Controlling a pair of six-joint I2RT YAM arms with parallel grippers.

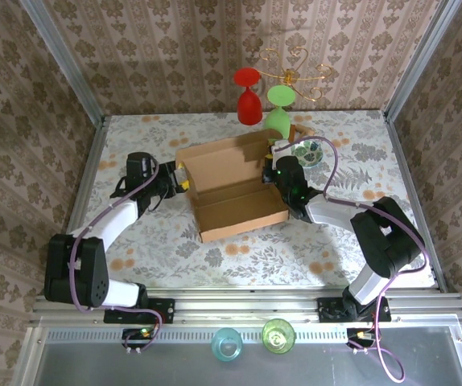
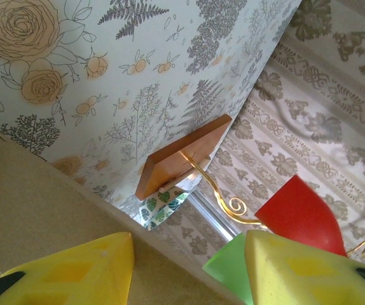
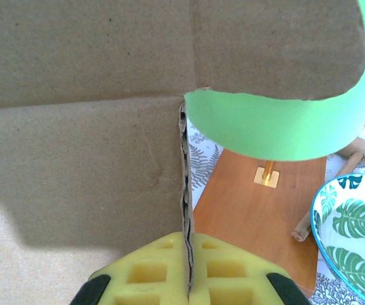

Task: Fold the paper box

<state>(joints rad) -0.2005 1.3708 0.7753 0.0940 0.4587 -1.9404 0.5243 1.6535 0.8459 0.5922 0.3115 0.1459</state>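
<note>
Currently the paper box [image 1: 231, 189] sits open at the middle of the surface [image 1: 215, 257], its wide flap toward 12 o'clock. My right gripper [image 3: 187, 279] is pressed together on the thin edge of the box's 3 o'clock side wall. My left gripper [image 2: 189, 267] is spread at the 9 o'clock edge, clamping nothing.

My worry is the crowding at 1 o'clock. The green glass [image 3: 284, 127] hangs just beside the pinched wall, with the stand's wooden base [image 3: 252, 210] and the leaf-patterned bowl [image 3: 354, 222] close by. Swinging that wall outward could knock the glass or tip the stand. With one side held, a hard pull may also drag the whole box or crease it off its score line.
</note>
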